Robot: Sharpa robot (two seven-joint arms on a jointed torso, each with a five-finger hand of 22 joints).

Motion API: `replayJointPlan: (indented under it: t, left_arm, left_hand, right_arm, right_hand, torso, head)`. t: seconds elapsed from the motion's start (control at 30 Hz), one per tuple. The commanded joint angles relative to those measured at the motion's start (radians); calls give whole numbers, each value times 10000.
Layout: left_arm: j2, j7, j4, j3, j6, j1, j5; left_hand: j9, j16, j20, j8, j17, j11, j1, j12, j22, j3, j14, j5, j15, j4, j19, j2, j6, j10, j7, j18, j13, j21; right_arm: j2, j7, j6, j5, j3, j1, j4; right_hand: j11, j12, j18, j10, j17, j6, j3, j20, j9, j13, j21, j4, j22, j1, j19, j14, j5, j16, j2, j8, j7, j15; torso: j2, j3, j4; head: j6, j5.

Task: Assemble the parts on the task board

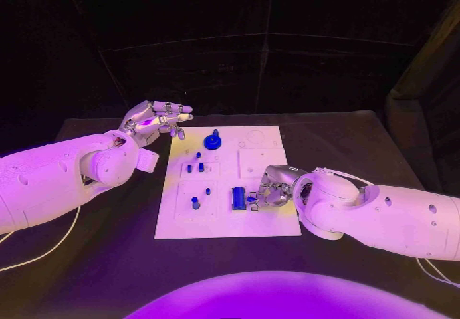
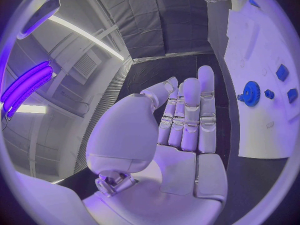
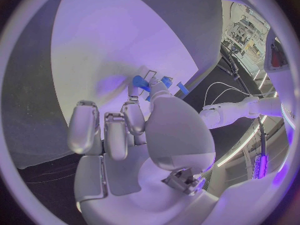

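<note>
The white task board (image 1: 230, 219) lies in the middle of the black table. A blue gear (image 1: 213, 141) stands near its far edge, with small blue parts (image 1: 195, 167) just in front of it. A blue cylinder (image 1: 238, 197) stands nearer the front. My right hand (image 1: 272, 187) hovers over the board's right side, beside the cylinder. It pinches a small blue part (image 3: 140, 82) between thumb and a finger, the other fingers curled. My left hand (image 1: 153, 119) hovers above the board's far left corner, fingers straight and holding nothing. The left wrist view shows the gear (image 2: 252, 93) beyond those fingers (image 2: 187, 115).
Two more small blue parts (image 1: 197, 202) sit in the board's front left area. Black table surface (image 1: 115, 266) surrounds the board on all sides. A white cable (image 1: 48, 249) trails under my left arm.
</note>
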Motion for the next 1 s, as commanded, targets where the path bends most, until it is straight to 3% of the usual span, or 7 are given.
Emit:
replayJointPlan:
  t: [0.03, 0.17, 0.27, 0.4, 0.67, 1.0]
  left_arm:
    - [5, 15, 14, 8, 137, 15, 36]
    - [-1, 11, 17, 7, 134, 15, 36]
    - [-5, 11, 19, 7, 132, 15, 36]
    - [-9, 9, 22, 7, 134, 15, 36]
    - [-14, 6, 19, 7, 139, 15, 36]
    - [-11, -3, 19, 6, 144, 15, 36]
  left_hand:
    - [-17, -20, 8, 35, -19, 14, 45, 50, -17, -66, -71, -36, 0, 5, -55, 60, -25, -79, 33, 130, -17, -49]
    - [-17, -20, 8, 35, -19, 14, 45, 50, -17, -66, -71, -36, 0, 5, -55, 60, -25, -79, 33, 130, -17, -49]
    - [-17, -20, 8, 35, -19, 14, 45, 50, -17, -66, -71, -36, 0, 5, -55, 60, -25, -79, 33, 130, -17, -49]
    - [-17, -20, 8, 35, -19, 14, 45, 50, -17, -66, -71, -36, 0, 5, -55, 60, -25, -79, 33, 130, -17, -49]
    - [-17, -20, 8, 35, -19, 14, 45, 50, -17, -66, -71, -36, 0, 5, -55, 60, -25, -79, 33, 130, -17, -49]
    - [-17, -19, 9, 37, -25, 15, 46, 56, -19, -68, -77, -32, 0, 3, -59, 67, -29, -88, 33, 131, -20, -53]
  right_arm:
    - [20, -119, 294, -250, -1, 9, 11]
    - [22, -134, 168, -223, -1, 9, 21]
    - [12, -121, -21, -80, -1, 9, 35]
    - [-16, -52, -282, 162, -1, 9, 68]
    - [-66, 89, -387, 760, -1, 8, 99]
    - [-33, 117, -126, 1355, -1, 9, 80]
  right_hand:
    - [21, -46, -98, -24, 1419, -12, 16, 36, -9, 7, -36, -64, 29, 134, 2, 796, 91, -39, 40, -50, -65, 28]
    - [-6, 3, -105, 8, 1445, 46, 84, 18, -23, 46, -16, -3, 68, 94, 24, 802, 612, -27, 179, -61, -92, 11]
    - [-35, 65, -116, 46, 1477, 100, 211, -1, -31, 92, 19, 137, 130, 20, 58, 809, 1161, -10, 414, -66, -130, -15]
    - [-72, 196, -127, 112, 1535, 182, 417, -25, -21, 180, 51, 251, 186, 18, 87, 822, 1503, 20, 705, -43, -176, -45]
    - [-118, 467, -155, 230, 1692, 292, 697, -57, 4, 361, 132, 352, 327, 36, 157, 855, 1685, 104, 984, 1, -231, -80]
    - [-125, 466, -156, 237, 1692, 284, 787, -68, 5, 369, 137, 323, 334, 78, 161, 854, 1634, 104, 945, -7, -233, -89]
  torso:
    - [3, 3, -7]
    - [3, 2, -6]
    - [0, 0, -6]
    - [3, 5, -2]
    - [3, 4, -7]
    - [7, 0, -1]
  head:
    - [-1, -2]
    - [0, -4]
    - [-2, -7]
    - [-8, -8]
    - [-17, -14]
    - [-41, -29]
